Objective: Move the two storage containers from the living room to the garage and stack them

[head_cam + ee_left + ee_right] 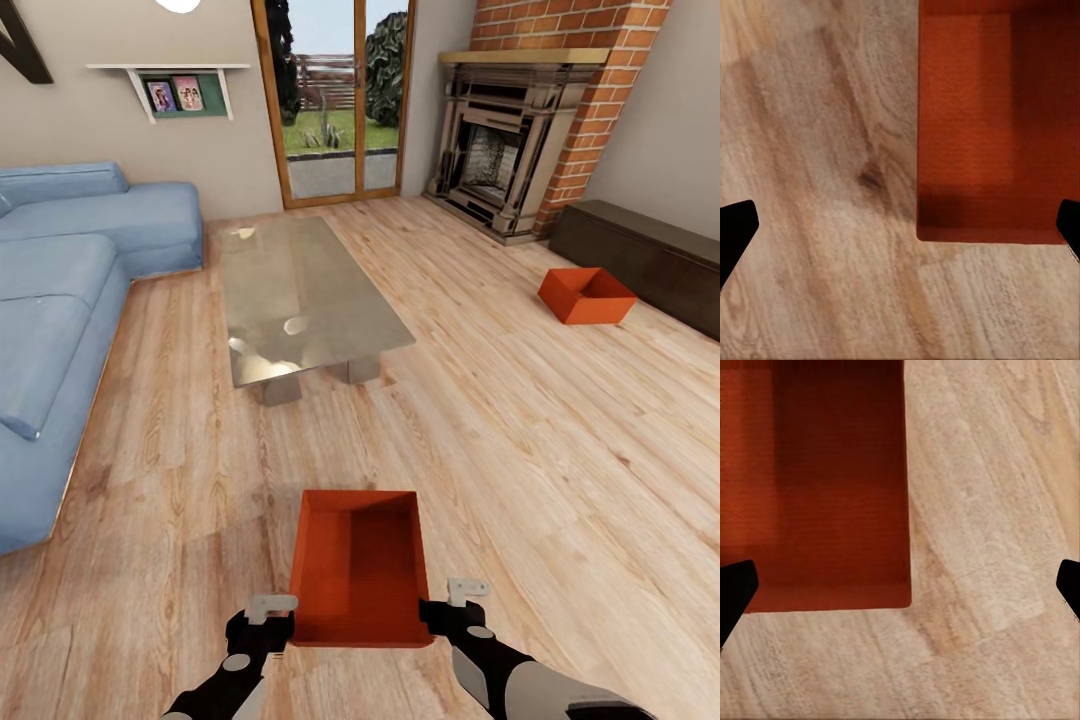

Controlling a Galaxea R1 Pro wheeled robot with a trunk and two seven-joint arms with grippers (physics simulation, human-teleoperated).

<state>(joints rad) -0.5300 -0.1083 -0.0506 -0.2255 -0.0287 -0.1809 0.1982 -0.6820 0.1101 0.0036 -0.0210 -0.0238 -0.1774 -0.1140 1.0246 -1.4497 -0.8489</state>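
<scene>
Where pincers (pixel 272 612) flank, container (pixel 357 580) edges.

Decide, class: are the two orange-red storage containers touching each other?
Apart. The head view shows the near container between the two grippers and the far container by the dark cabinet, with a wide stretch of wood floor between them.

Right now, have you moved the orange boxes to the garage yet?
Not yet. Both are in the living room: the far container sits on the wood floor near the fireplace. The near container is between my left gripper and right gripper, both open at its corners. Lifting, carrying and stacking remain.
</scene>
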